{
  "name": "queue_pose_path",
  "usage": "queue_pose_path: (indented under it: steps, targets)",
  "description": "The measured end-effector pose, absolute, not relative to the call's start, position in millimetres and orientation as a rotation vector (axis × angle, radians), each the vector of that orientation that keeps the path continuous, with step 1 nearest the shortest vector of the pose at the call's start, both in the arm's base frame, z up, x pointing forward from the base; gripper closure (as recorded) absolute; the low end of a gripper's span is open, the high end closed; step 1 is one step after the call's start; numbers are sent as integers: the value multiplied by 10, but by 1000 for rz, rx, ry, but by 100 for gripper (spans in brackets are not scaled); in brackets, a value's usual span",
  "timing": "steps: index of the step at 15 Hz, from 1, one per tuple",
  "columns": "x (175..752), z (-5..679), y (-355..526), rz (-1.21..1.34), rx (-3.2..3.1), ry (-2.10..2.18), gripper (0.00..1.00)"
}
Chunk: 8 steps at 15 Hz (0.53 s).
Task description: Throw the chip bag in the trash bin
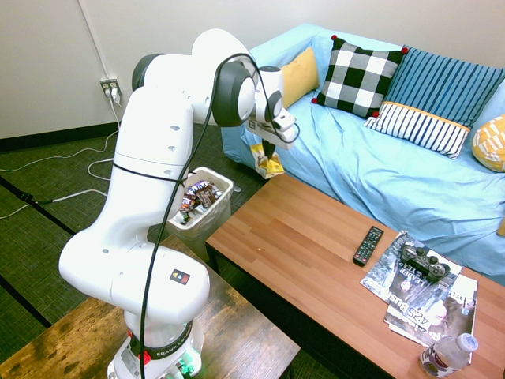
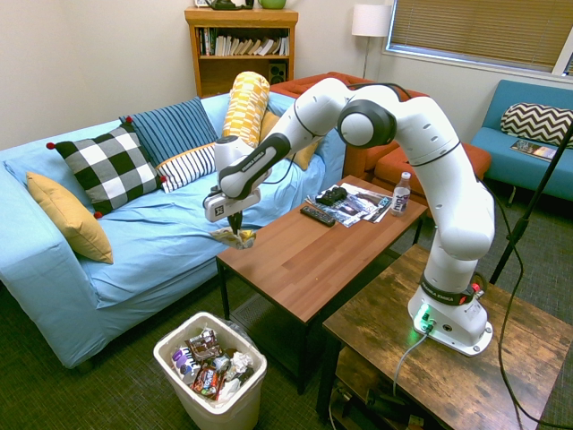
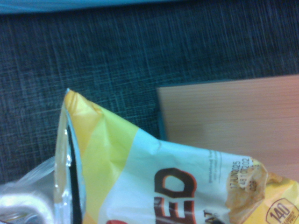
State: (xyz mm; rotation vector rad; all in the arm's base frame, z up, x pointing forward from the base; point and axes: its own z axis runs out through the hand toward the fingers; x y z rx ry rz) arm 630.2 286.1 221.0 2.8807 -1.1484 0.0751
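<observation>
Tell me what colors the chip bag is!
The chip bag is yellow and white, with dark letters on it. It shows best in the wrist view.

Lounge-like room, home or office unclear: cushioned blue sofa (image 2: 170,242), coffee table (image 1: 316,253), bookshelf (image 2: 242,45), lamp (image 2: 371,21), dark carpet (image 1: 47,205).

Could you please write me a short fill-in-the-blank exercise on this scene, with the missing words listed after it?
The gripper holds the yellow and white ____.
The trash bin already has ____ in it.
On the coffee table, the game controller lies on top of the ____.
The sofa has a cover that is light ____.

Missing words, in order: chip bag; trash; magazines; blue
</observation>
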Motion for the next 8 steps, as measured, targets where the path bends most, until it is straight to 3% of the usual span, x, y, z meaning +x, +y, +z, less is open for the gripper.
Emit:
queue_pose_path:
  steps: [3, 8]
  targets:
    - [5988, 1945, 3823, 79, 2880, -969, 100]
    - [5437, 1459, 4686, 64, 2869, -776, 100]
